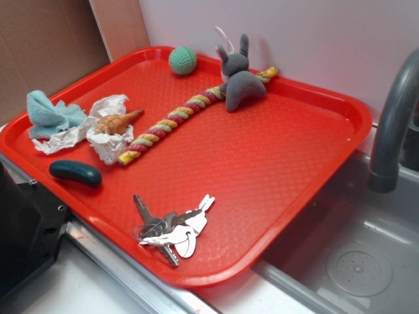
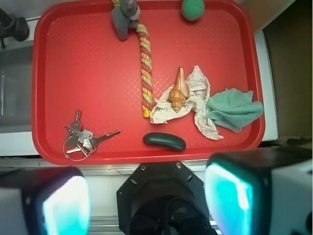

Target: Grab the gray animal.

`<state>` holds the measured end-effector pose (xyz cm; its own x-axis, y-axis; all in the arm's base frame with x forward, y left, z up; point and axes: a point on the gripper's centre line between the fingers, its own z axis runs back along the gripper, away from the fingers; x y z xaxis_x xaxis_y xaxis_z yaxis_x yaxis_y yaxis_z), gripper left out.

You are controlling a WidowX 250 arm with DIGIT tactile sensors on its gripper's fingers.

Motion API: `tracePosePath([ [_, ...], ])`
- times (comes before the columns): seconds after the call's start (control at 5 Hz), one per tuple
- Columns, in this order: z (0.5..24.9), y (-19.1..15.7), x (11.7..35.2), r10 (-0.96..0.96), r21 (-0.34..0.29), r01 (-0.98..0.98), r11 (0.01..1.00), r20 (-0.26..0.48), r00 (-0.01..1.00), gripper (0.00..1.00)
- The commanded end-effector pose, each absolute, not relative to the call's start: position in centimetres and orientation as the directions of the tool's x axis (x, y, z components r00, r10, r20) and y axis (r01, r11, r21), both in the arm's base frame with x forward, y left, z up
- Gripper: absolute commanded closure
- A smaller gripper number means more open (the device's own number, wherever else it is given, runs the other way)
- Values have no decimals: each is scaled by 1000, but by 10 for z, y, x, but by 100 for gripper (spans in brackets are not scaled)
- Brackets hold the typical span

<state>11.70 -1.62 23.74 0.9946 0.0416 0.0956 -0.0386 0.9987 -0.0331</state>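
tool (image 2: pixel 146 196): released, fingers wide apart, above near edge of red tray (image 2: pixel 41 98), holding nothing | gray animal (image 2: pixel 124 18): upright at far edge, touching braided rope (image 2: pixel 145 63), untouched | risk: fingers may pinch the rope together with the animal, or catch its white loop (image 1: pixel 224 36), because they touch

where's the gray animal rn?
In the exterior view, the gray animal stands at the red tray's far edge, on the braided rope's end, right of the green ball.
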Motion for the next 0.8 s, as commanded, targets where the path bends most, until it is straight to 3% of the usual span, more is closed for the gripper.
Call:
tracePosePath([
  [0.0,237,-16,117,42,-33,-39,999,96,995,0],
  [0.2,187,2,167,212,38,-212,976,10,977,0],
  [0.4,163,-9,213,441,-135,-420,897,218,871,0],
  [0.6,151,-4,259,582,-242,-534,810,230,780,0],
])
